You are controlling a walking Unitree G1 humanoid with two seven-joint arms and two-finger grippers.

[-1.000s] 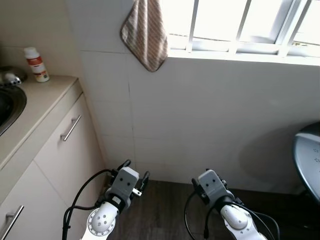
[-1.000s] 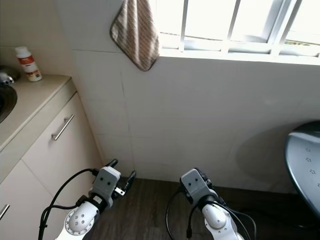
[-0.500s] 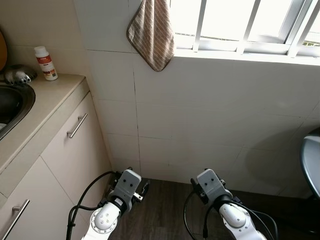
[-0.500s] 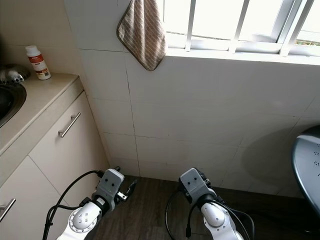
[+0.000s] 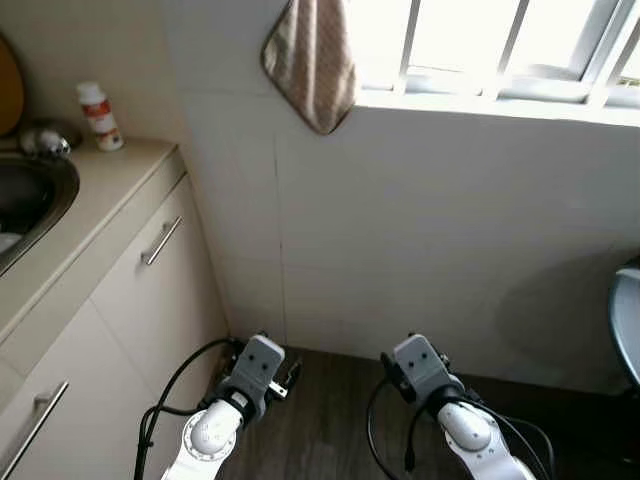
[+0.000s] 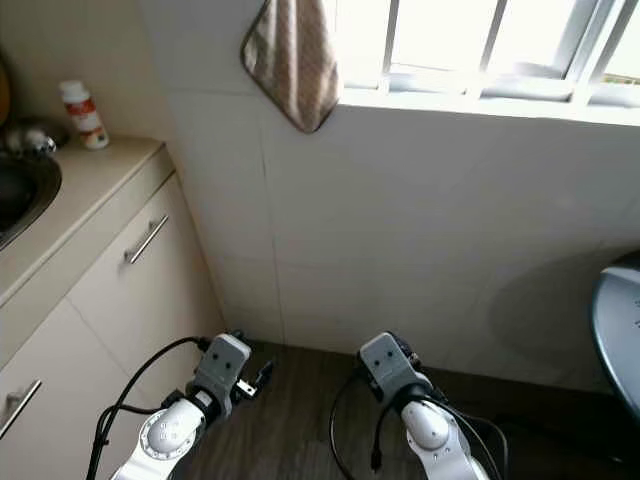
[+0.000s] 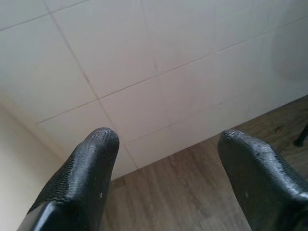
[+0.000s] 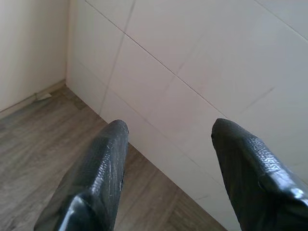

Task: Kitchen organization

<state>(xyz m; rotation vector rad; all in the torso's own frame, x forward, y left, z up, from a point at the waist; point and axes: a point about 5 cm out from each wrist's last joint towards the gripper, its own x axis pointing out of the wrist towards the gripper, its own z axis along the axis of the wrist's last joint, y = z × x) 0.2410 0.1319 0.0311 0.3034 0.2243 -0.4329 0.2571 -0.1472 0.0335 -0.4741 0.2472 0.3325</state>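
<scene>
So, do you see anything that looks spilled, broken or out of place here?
Nothing stands out. The striped cloth hangs at the window ledge, the small bottle stands upright on the counter beside the sink, and the cabinet fronts are closed. The views are slightly blurred.

White tiled wall (image 5: 400, 230) beneath a barred window (image 5: 500, 45). A striped brown cloth (image 5: 312, 60) hangs at the window's left corner. To the left, a beige surface (image 5: 90, 195) carries a white bottle with a red label (image 5: 100, 115) beside a metal fitting (image 5: 45, 140) and a sink (image 5: 25, 200). Cabinet fronts below bear bar handles (image 5: 163, 240). Dark wood floor (image 5: 330, 420). A grey round table edge (image 5: 627, 320) at right.
</scene>
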